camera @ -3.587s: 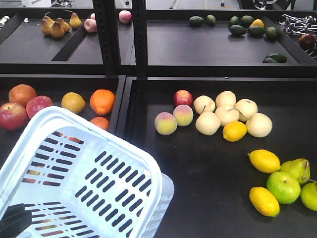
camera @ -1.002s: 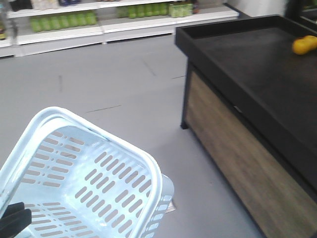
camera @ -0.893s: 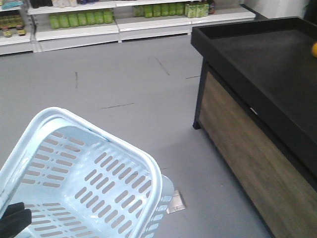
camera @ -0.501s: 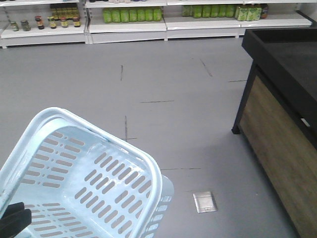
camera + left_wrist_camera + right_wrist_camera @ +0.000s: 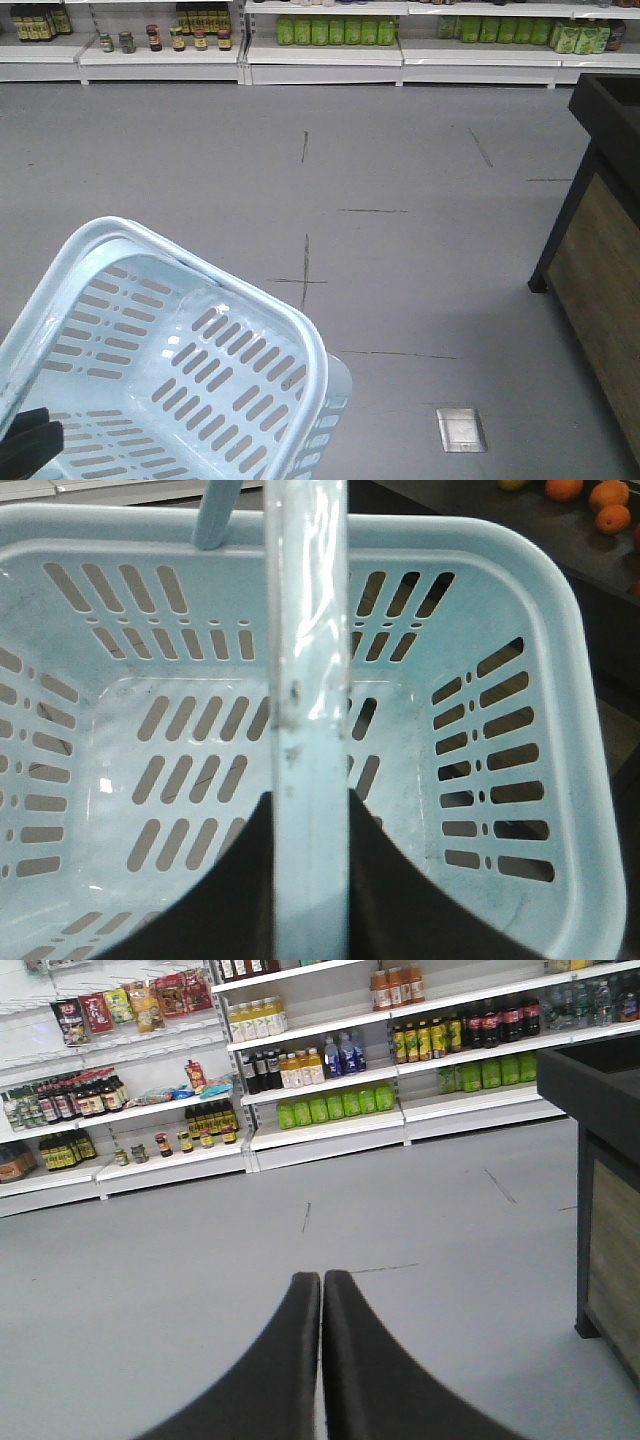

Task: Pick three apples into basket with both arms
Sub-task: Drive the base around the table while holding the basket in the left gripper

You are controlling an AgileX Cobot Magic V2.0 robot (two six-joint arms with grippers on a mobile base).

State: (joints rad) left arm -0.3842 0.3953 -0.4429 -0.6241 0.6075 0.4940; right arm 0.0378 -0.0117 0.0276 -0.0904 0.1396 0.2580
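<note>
Black left gripper (image 5: pixel 310 815): clamped on the handle (image 5: pixel 305 630) of your basket (image 5: pixel 560 610); a finger each side
Right gripper (image 5: pixel 321 1285): fingers pressed together; holding nothing
Count: one basket; three oranges (image 5: pixel 608 494)
Basket: hangs low left in your front view, over grey floor (image 5: pixel 400 150); mouth up, tilted; long axis cannot be told

The pale blue basket (image 5: pixel 205 300) fills the lower left, tilted, its slotted bottom in plain view. A black part of the left arm (image 5: pixel 28 447) shows at its near rim: the gripper's fingers. Ahead of that part lies grey floor (image 5: pixel 400 150) with dark scuff lines. To its right is a metal floor plate (image 5: pixel 461 430), and farther right a dark, wood-panelled counter (image 5: pixel 605 270). Far ahead stand white shelves (image 5: pixel 320 55) of bottles and jars.
</note>
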